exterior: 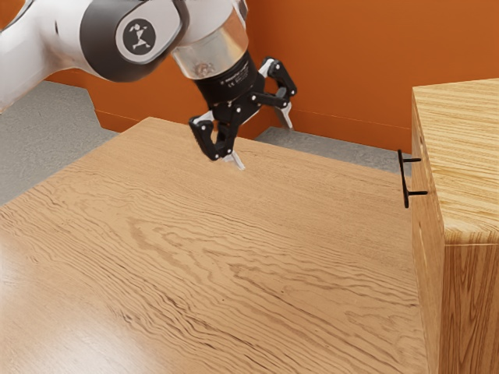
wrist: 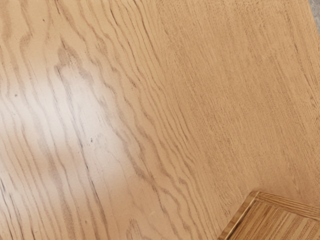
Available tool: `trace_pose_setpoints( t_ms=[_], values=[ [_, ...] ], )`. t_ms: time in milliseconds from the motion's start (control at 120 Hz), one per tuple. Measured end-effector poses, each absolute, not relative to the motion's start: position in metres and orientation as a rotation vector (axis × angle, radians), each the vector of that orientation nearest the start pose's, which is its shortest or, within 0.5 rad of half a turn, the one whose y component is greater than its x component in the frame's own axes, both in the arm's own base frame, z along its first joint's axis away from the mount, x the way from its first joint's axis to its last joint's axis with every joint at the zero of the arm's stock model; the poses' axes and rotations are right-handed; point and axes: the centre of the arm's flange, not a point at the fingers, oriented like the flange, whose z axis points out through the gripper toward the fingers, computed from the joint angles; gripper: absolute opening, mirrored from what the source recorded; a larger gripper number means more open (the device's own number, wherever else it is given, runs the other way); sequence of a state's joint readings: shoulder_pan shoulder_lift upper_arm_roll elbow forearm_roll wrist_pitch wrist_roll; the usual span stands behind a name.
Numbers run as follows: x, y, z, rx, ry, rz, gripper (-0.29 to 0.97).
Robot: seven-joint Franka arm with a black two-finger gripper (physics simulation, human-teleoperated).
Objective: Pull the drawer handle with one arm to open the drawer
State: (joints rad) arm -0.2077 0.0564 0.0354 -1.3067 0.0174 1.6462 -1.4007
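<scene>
Counter [exterior: 195, 257]: wide oak-grain surface, bare between hand and target. Cabinet [exterior: 460, 156]: wooden box at the exterior view's right edge; one of its corners also shows in the wrist view [wrist: 280, 220], so the camera is already angled toward it. Arm [exterior: 70, 39]: enters from the exterior view's upper left.

Gripper [exterior: 263, 142]: hovers above the counter's far half, well apart from the cabinet. The fingers [exterior: 234, 160] are spread wide and hold nothing.

Step in hand, as judged: approach.
- Carry the hand toward the exterior view's right.
- Bring it level with the handle [exterior: 405, 179].
- Turn the wrist so the gap between the fingers straddles the horizontal bar.
- Close only once the bar sits well inside the gap.
- Pull straight back along the drawer's slide, since an angled pull may slip off or bind.

Handle: thin black horizontal bar on two short posts, standing just off the drawer [exterior: 426, 234] front near its top. Slender, so the grip leaves little margin. The drawer looks shut; no seam can be made out.
</scene>
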Motion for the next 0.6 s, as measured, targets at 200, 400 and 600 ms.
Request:
trace_pose_setpoints(
  t_ms=[200, 400, 600],
  values=[
    [0.612, -0.075, 0.703, -2.677, -2.038, -0.460, 0.68],
    [0.632, -0.141, 0.698, -2.845, -1.940, -0.529, 0.68],
    [0.641, -0.173, 0.669, -2.905, -1.868, -0.479, 0.68]
  ],
)
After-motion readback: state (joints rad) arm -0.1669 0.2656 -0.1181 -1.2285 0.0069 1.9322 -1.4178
